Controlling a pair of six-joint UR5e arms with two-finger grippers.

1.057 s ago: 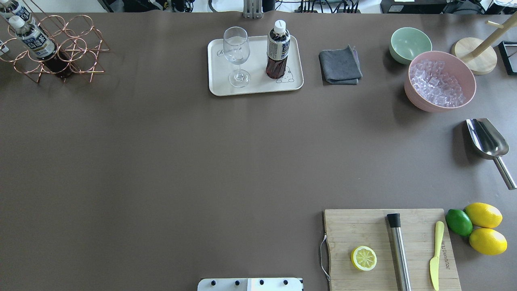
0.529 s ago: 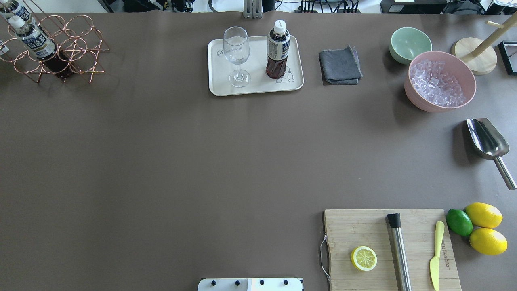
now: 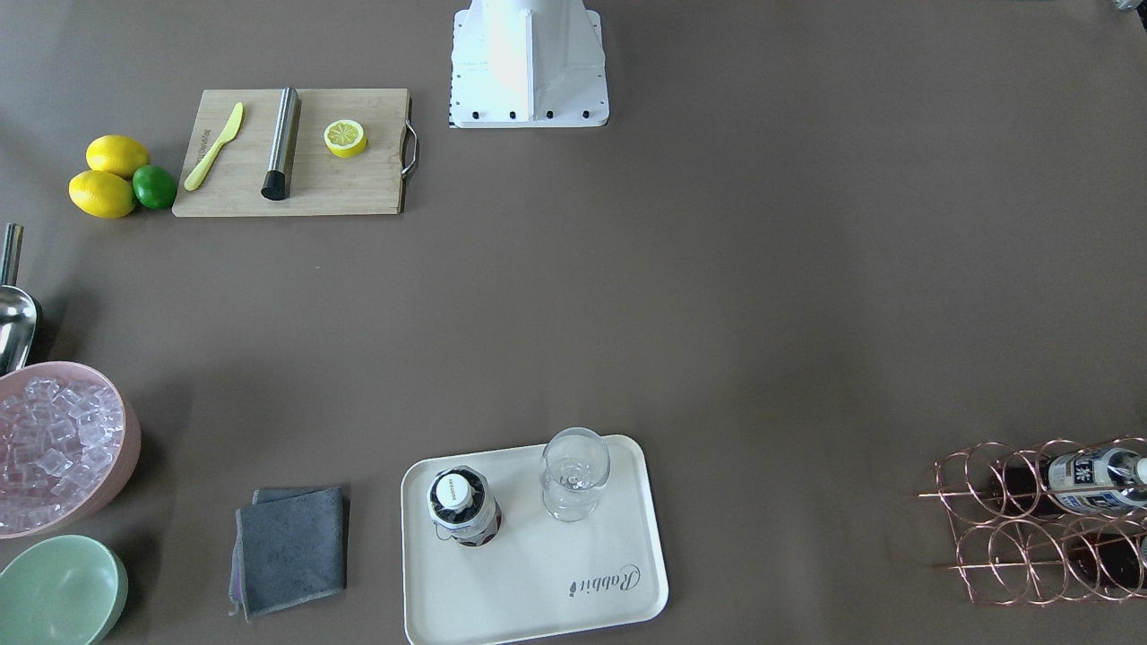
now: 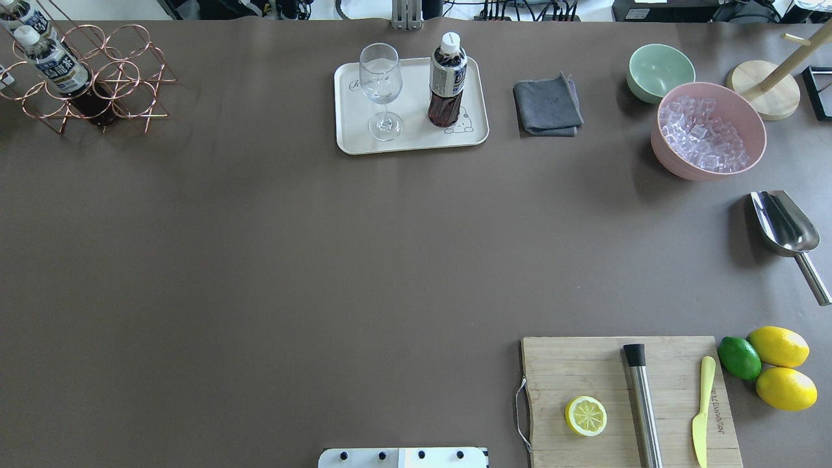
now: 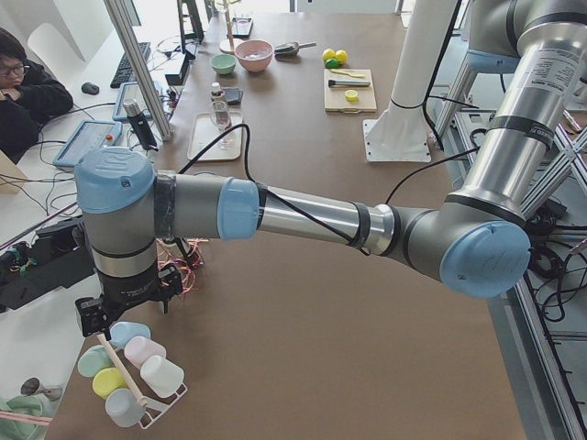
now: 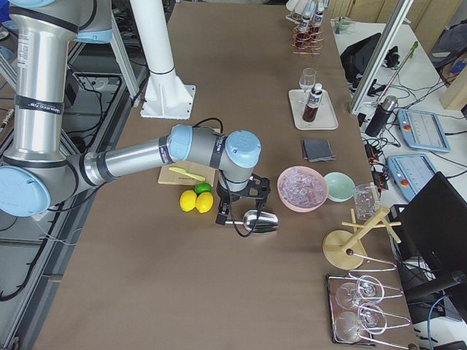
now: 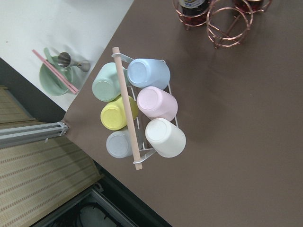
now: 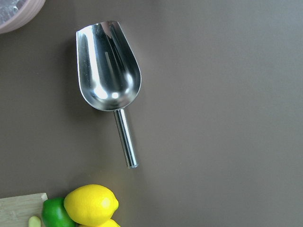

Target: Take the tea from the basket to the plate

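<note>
One tea bottle (image 4: 447, 78) stands upright on the cream plate (image 4: 354, 140), beside a wine glass (image 4: 380, 84). It also shows from above in the front-facing view (image 3: 461, 506). Two more tea bottles (image 4: 55, 65) sit in the copper wire basket (image 4: 123, 84) at the table's far left corner. My left gripper (image 5: 124, 307) hangs over the table's left end, over a rack of cups and away from the basket. My right gripper (image 6: 237, 211) hovers above a steel scoop. Both grippers are open; neither wrist view shows its fingers.
A grey cloth (image 4: 547, 105), a pale green bowl (image 4: 660, 70) and a pink bowl of ice (image 4: 708, 130) lie right of the plate. The scoop (image 8: 108, 71), lemons, a lime and a cutting board (image 4: 585, 370) sit at the right. A rack of pastel cups (image 7: 137, 113) stands near the basket.
</note>
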